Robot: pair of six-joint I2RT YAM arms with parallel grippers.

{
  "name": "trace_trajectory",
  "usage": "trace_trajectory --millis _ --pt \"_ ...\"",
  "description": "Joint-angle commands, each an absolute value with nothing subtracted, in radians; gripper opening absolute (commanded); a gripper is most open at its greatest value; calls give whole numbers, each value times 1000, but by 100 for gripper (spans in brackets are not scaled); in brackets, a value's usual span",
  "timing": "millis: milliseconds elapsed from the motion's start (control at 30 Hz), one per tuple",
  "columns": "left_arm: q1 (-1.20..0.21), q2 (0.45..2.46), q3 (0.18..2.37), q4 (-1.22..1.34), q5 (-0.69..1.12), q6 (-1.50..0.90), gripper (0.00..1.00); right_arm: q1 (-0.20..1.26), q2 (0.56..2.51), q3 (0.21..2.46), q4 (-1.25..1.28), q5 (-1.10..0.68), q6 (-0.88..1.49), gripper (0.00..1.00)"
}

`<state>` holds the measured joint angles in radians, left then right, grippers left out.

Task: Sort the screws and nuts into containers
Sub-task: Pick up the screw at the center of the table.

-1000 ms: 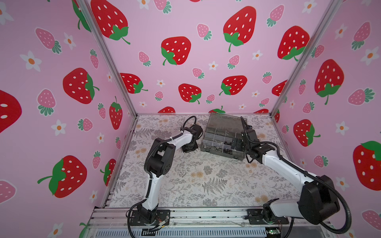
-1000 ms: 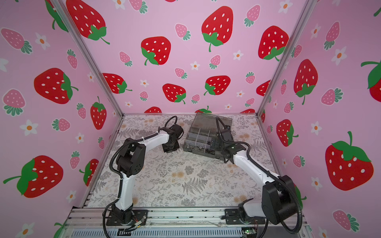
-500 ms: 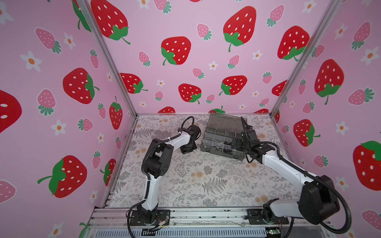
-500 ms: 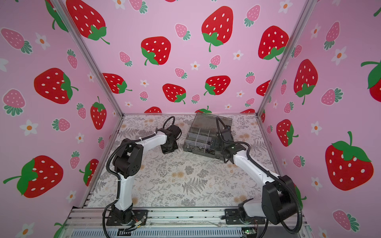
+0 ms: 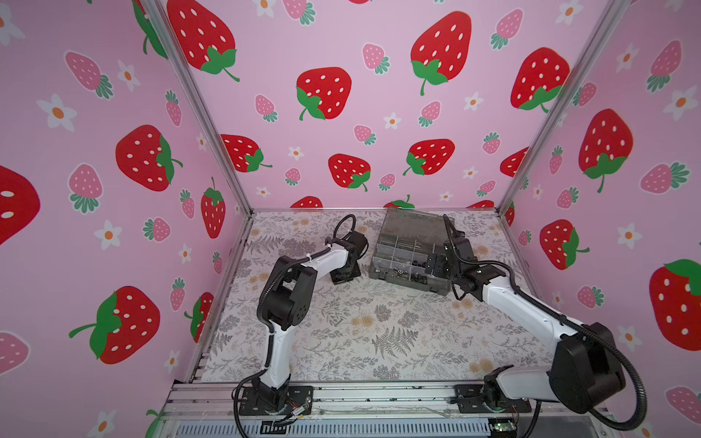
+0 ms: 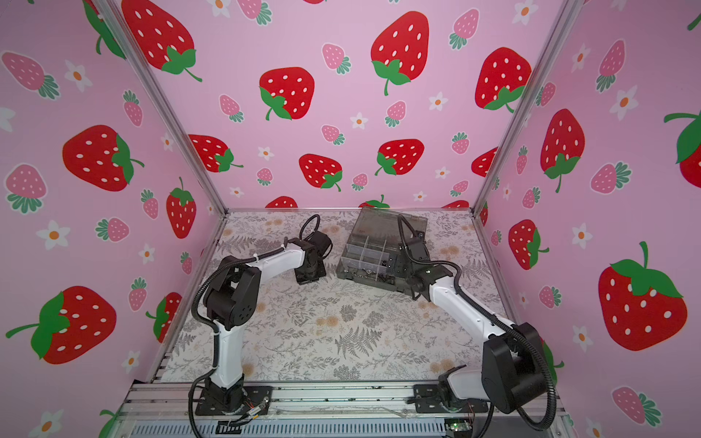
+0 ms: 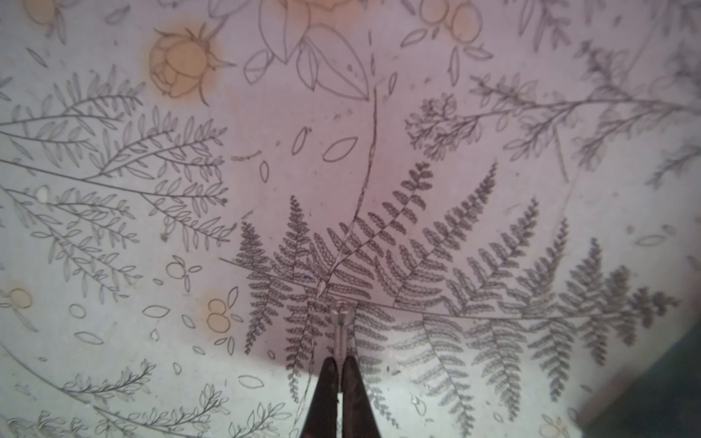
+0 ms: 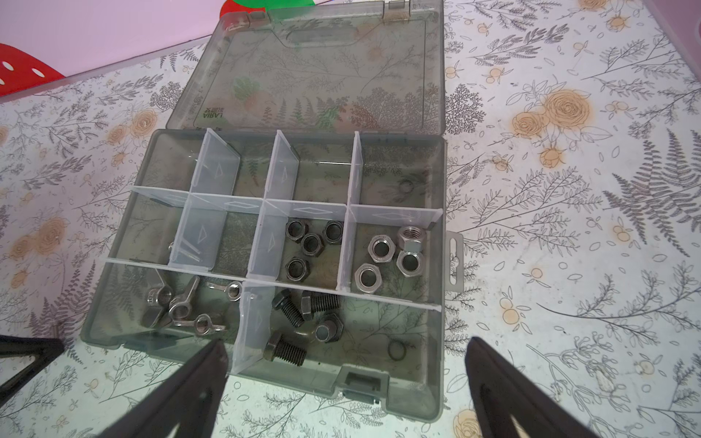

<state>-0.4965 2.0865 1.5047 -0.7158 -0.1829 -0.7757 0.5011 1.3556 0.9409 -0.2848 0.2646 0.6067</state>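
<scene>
Box [image 8: 311, 383] of compartments lies open on the flowered surface [image 8: 569, 227], holding bolts [image 8: 288, 311], nuts [image 8: 311, 242] and wing nuts [image 8: 178, 307]. Right gripper [image 8: 347, 341], fingers spread wide, hangs over the box's front edge. Left gripper [image 7: 339, 364], beside the box, is pressed together on a screw [image 7: 341, 330], slim and silver, pinched at its threaded end with the head pointing away from the fingers.

I count one grey box [image 8: 303, 379] with ten little rooms in it. It has four black nuts [image 8: 312, 244] and four silver nuts [image 8: 381, 248]. I think there are four wing nuts [image 8: 182, 307], but they lie in a heap. There are three black bolts [image 8: 284, 350], one dark piece [image 8: 328, 330] I cannot name, and two black rings [image 8: 396, 350]. One silver screw [image 7: 341, 330] sits in my left hand [image 7: 340, 363]. One loose screw [image 5: 338, 321] lies on the table [image 5: 379, 360].
</scene>
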Motion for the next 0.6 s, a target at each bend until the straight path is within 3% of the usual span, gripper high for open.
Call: trace_trajectory --millis 0,567 --pt "-512 2033 1490 -733 -204 -731 0 495 1329 926 -279 271 626 100" --pt "-588 1979 1650 -677 -134 -567 0 495 1305 917 -276 296 635 100"
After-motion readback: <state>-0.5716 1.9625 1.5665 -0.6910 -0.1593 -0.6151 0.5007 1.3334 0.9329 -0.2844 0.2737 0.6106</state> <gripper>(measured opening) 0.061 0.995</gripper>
